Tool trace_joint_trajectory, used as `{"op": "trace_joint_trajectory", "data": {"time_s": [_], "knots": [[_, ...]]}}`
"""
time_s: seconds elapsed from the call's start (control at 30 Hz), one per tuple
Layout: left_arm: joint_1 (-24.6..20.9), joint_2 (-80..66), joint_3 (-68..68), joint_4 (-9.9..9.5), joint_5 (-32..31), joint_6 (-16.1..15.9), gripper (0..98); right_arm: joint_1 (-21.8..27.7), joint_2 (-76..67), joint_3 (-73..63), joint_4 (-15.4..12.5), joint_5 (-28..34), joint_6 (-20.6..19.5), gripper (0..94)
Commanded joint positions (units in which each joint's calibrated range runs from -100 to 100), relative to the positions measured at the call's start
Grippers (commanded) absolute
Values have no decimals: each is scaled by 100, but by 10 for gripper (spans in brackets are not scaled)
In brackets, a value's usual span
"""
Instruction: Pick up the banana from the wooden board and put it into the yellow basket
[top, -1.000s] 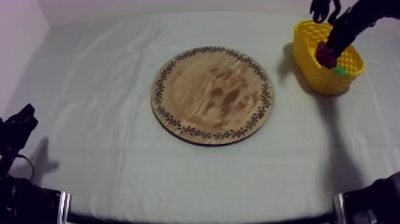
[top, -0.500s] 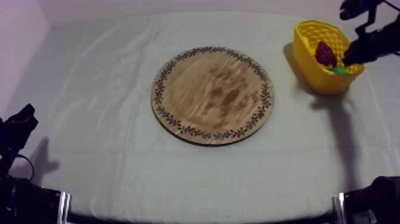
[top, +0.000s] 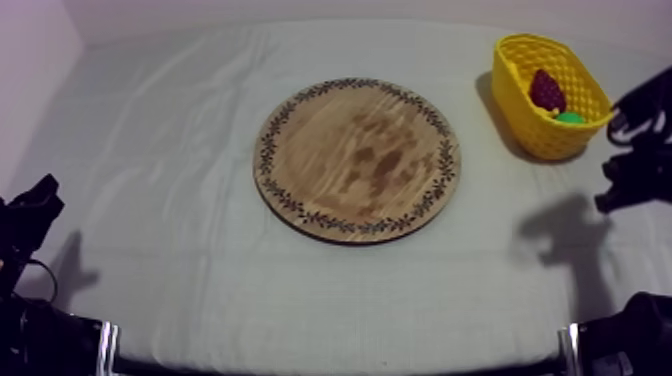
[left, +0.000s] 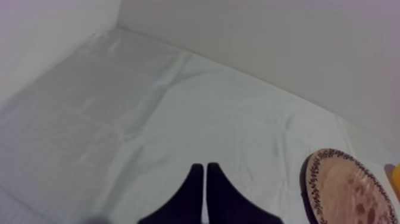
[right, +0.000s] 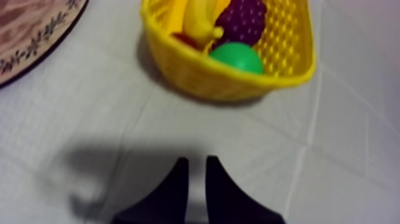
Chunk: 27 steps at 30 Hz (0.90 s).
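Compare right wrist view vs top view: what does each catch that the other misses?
Right wrist view: the banana lying in the yellow basket beside the grapes; the right gripper, fingers slightly apart with nothing between them. Top view: the whole wooden board, bare, and the left arm low at the table's left. Both: the basket holding the grapes and a green fruit, plus the board's patterned rim.
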Motion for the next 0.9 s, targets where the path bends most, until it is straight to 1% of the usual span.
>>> {"op": "trace_joint_trajectory", "data": {"time_s": [0.0,0.1,0.3,0.4,0.47,0.67,0.77,0.87], "knots": [[0,0,0,-2,-4,1,1,0,-1450,699,89,205,-84,122],[0,0,0,-2,-4,1,1,-97,-2196,964,290,561,-308,123],[0,0,0,-2,-4,-1,1,-434,-3658,1204,748,1415,-910,123],[0,0,0,-2,-4,-1,1,-546,-4321,1137,860,1881,-1092,124],[0,0,0,-2,-4,-1,1,-615,-4648,1118,921,2046,-1218,124],[0,0,0,-2,-4,1,1,-731,-4938,1130,1021,2126,-1521,117],[0,0,0,-2,-4,1,1,-741,-4964,1152,1026,2085,-1623,75],[0,0,0,-2,-4,0,1,-740,-4972,1293,1121,1732,-2162,40]]}}
